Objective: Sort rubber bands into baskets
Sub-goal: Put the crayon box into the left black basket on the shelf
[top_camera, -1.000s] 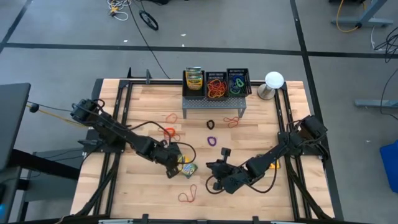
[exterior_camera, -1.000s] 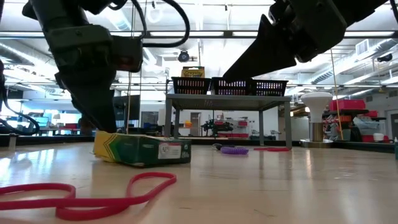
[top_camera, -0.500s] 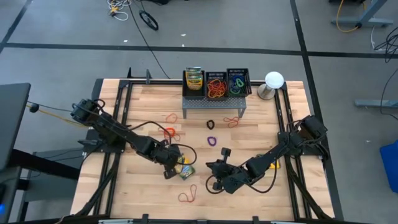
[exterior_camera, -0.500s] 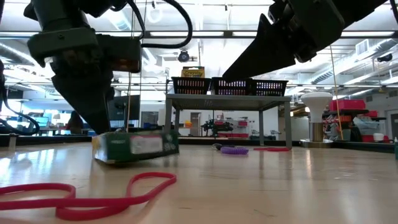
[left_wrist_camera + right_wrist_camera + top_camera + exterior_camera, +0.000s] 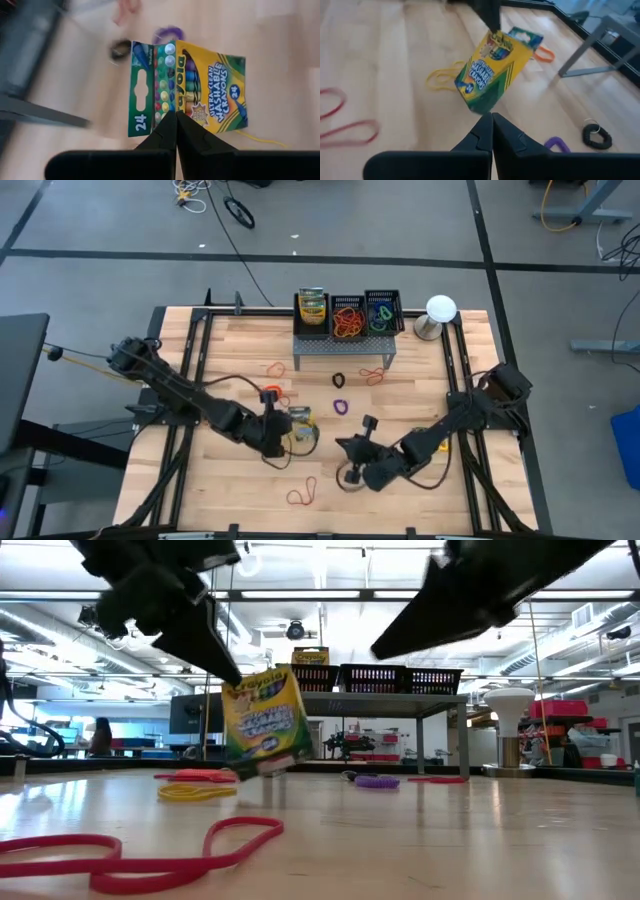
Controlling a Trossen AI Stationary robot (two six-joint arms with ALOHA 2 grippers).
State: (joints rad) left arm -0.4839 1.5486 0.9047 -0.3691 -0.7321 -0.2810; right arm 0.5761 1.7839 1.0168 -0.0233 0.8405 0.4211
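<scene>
A yellow-green crayon box (image 5: pixel 262 720) hangs tilted above the table's middle, and my left gripper (image 5: pixel 285 426) is shut on it. A yellow rubber band (image 5: pixel 195 792) and an orange one (image 5: pixel 203 776) lie on the wood under it. More rubber bands lie loose: red (image 5: pixel 302 495), purple (image 5: pixel 340 406), black (image 5: pixel 338 380), orange (image 5: pixel 275 368). Three black baskets (image 5: pixel 348 315) stand in a row on a grey stand at the far edge. My right gripper (image 5: pixel 347 448) is shut and empty, just right of the box and pointing at it. My left gripper pinches the crayon box's top end (image 5: pixel 176 107), where the green flap folds off, between its two fingers (image 5: pixel 488 15). The fingers slant down from the table's left. The box hangs tilted below them, lifted clear of the table, its flap (image 5: pixel 146 90) open.
The left basket (image 5: pixel 312 308) holds another crayon box, the middle one orange and red bands, the right one (image 5: pixel 383 311) green and blue bands. A white lamp-like post (image 5: pixel 439 313) stands far right. Black rails run along both table sides.
My left gripper has taken hold of the crayon box, which lay flat on the table, rolled its wrist and risen. The box first tipped onto its side, and now hangs tilted clear of the wood. The yellow band under it has come into sight.
</scene>
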